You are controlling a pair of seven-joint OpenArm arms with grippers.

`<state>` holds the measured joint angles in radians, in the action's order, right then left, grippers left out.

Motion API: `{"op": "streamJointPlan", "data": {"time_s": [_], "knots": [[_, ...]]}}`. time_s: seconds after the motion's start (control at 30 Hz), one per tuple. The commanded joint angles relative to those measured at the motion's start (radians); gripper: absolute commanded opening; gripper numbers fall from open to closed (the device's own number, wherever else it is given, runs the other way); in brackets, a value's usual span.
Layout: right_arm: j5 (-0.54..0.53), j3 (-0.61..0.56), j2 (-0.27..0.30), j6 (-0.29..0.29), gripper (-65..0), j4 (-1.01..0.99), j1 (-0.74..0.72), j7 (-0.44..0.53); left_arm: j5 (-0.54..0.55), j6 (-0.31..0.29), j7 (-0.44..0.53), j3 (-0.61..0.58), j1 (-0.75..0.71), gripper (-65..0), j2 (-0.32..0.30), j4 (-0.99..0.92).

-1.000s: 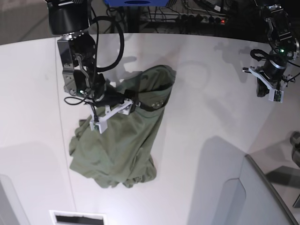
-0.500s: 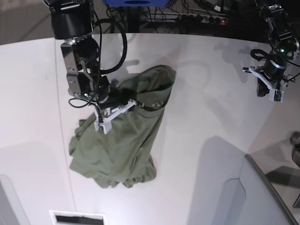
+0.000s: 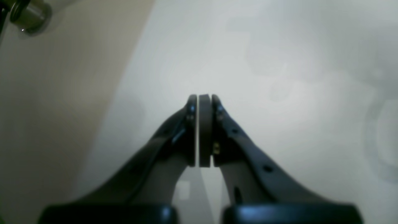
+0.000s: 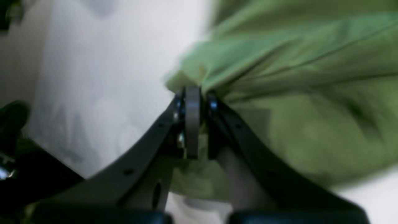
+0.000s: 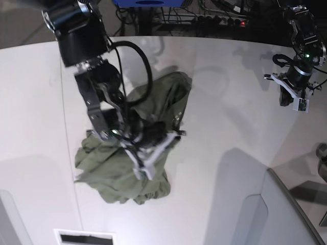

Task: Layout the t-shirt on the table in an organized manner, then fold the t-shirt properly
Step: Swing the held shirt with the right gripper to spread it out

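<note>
The olive-green t-shirt (image 5: 120,176) lies crumpled in a long heap on the white table (image 5: 225,127), left of the middle. My right gripper (image 5: 172,135) reaches across the heap to its right side. In the right wrist view this gripper (image 4: 194,93) is shut on a bunched edge of the t-shirt (image 4: 279,93), and the cloth pulls taut from the pinch. My left gripper (image 5: 284,98) hangs above the table's far right, away from the shirt. Seen from the left wrist, that gripper (image 3: 203,98) is shut with nothing in it, over bare table (image 3: 279,62).
A grey-white raised panel (image 5: 286,214) with a dark rim stands at the front right. A dark slot (image 5: 84,238) sits at the front edge. A thin seam line (image 5: 69,153) runs down the table left of the shirt. Cables (image 5: 214,18) lie behind the far edge.
My right gripper has swung right and toward the front across the shirt and closed on its fabric. The cloth has shifted with it. The left arm has not moved.
</note>
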<state>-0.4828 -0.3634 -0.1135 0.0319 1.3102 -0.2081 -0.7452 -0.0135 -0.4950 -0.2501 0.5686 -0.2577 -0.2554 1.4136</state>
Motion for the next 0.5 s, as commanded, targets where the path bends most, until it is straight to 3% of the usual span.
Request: {"op": "streamJointPlan", "data": {"time_s": [0.0, 0.1, 0.27, 0.47], "knots": [[-0.009, -0.033, -0.007, -0.008, -64.5, -0.01, -0.05, 0.016, 0.011, 0.008, 0.022, 0.006, 0.005, -64.3, -0.017, 0.02], [-0.026, -0.13, -0.016, -0.011, -64.7, -0.11, -0.153, 0.088, 0.019, 0.008, 0.022, 0.006, 0.005, -64.3, -0.018, 0.022], [-0.27, -0.343, -0.016, -0.014, -64.7, -0.318, -0.327, 0.16, 0.02, 0.006, 0.022, 0.012, 0.005, -64.3, -0.025, 0.034], [-0.46, -0.696, -0.019, -0.014, -64.4, -0.338, -0.388, 0.247, 0.022, 0.006, 0.021, 0.009, 0.008, -64.3, -0.046, 0.114]]}}
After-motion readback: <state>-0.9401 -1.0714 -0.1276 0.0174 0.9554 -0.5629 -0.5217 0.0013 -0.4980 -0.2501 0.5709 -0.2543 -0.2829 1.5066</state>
